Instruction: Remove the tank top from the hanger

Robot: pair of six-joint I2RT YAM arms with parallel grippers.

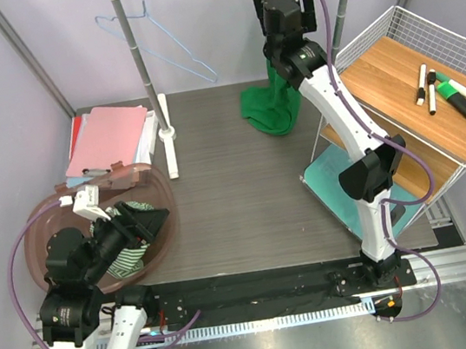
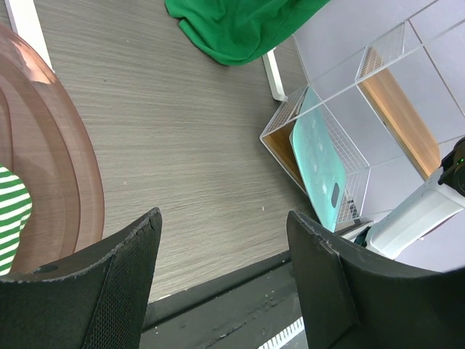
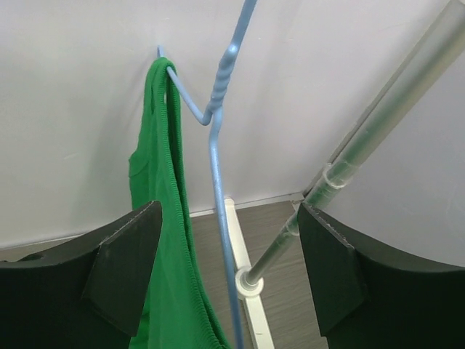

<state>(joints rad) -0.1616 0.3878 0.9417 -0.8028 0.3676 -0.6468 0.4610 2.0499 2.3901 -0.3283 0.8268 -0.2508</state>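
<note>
The green tank top hangs at the back, its lower part bunched on the table; it also shows in the left wrist view. In the right wrist view one strap of the top loops over the end of a light-blue wire hanger. My right gripper is open, with the hanger wire and the strap between its fingers but untouched. In the top view it is raised in front of the top and hides this hanger. My left gripper is open and empty over the basin's edge.
A second, bare blue hanger hangs on the rail by the left pole. The right pole stands close to my right gripper. A brown basin holds striped cloth. Folders, a wire shelf with markers, and a teal board are nearby.
</note>
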